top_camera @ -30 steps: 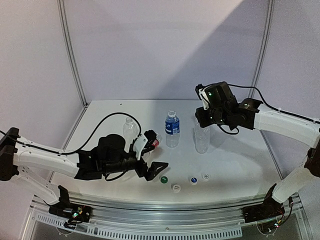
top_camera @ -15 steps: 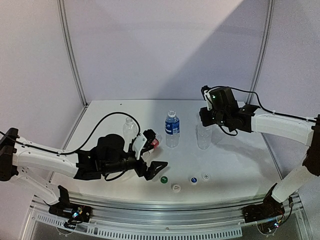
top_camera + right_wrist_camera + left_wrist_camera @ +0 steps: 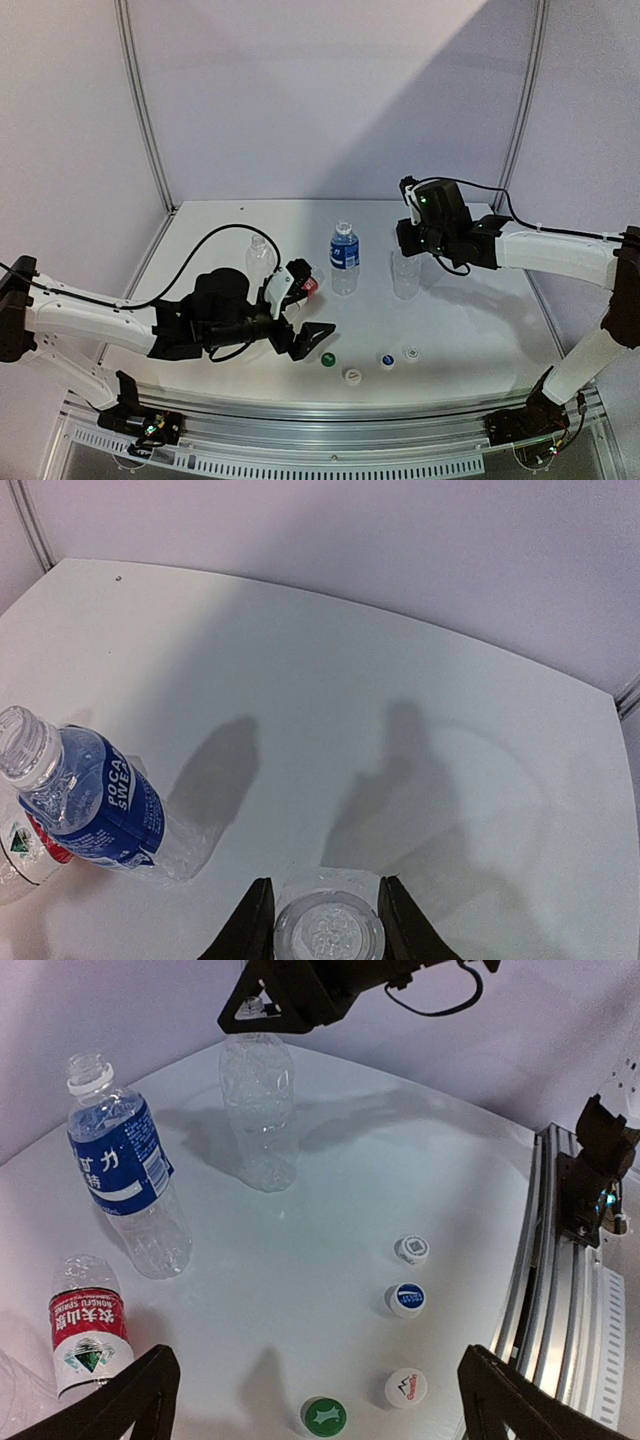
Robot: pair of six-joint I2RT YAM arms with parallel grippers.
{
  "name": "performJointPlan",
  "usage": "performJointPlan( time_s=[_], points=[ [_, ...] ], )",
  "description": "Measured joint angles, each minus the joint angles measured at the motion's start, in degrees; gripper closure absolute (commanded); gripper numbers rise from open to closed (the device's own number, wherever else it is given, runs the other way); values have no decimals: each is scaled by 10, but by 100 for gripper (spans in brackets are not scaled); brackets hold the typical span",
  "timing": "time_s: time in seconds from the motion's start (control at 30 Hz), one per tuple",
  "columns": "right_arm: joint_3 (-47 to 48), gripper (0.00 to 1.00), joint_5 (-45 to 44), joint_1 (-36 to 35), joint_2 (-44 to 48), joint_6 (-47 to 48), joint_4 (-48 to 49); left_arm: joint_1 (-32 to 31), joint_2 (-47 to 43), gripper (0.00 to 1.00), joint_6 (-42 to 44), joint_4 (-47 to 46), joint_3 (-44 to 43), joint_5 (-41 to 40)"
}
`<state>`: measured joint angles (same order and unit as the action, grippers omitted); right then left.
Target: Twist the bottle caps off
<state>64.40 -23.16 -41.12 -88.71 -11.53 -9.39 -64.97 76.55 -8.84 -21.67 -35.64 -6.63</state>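
Blue-label bottle [image 3: 344, 258]: upright, uncapped.
Right gripper [image 3: 326, 900]: pinching mouth of unlabelled bottle [image 3: 405, 275], right of blue-label bottle.
Left gripper [image 3: 318, 1360]: spread wide, front-left of blue-label bottle.
Unscrewed: green cap [image 3: 327, 360], white cap [image 3: 351, 375], blue cap [image 3: 386, 360], pale cap [image 3: 411, 353], all 4 loose in front of blue-label bottle.
Red-label bottle [image 3: 85, 1330]: just left of blue-label bottle.

Seen: left arm [image 3: 90, 320], right arm [image 3: 560, 250]. White tubular links, black joint housings, black bases. Thin black cable [image 3: 215, 232] loops off left arm. Small green light [image 3: 423, 198] on right wrist. On left tool [image 3: 306, 305], fingers black, wedge-shaped.
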Motion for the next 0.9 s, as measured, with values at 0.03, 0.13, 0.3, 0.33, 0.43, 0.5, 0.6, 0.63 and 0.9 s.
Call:
performJointPlan(
  time_s=[0.03, 0.13, 0.3, 0.33, 0.43, 0.5, 0.6, 0.63, 0.9],
  points=[
    [0, 67, 0, 0, 0, 0, 0, 0, 0, 1, 0, 0, 0, 0],
    [0, 62, 0, 0, 0, -2, 0, 0, 0, 1, 0, 0, 0, 0],
    [0, 52, 1, 0, 1, -6, -4, 0, 0, 1, 0, 0, 0, 0],
    [0, 50, 1, 0, 2, -8, -6, 0, 0, 1, 0, 0, 0, 0],
    [0, 49, 2, 0, 6, -10, -11, 0, 0, 1, 0, 0, 0, 0],
    [0, 49, 3, 0, 11, -11, -15, 0, 0, 1, 0, 0, 0, 2],
    [0, 49, 3, 0, 17, -11, -20, 0, 0, 1, 0, 0, 0, 2],
    [0, 49, 3, 0, 19, -11, -20, 0, 0, 1, 0, 0, 0, 2],
    [0, 49, 4, 0, 21, -11, -22, 0, 0, 1, 0, 0, 0, 5]
  ],
)
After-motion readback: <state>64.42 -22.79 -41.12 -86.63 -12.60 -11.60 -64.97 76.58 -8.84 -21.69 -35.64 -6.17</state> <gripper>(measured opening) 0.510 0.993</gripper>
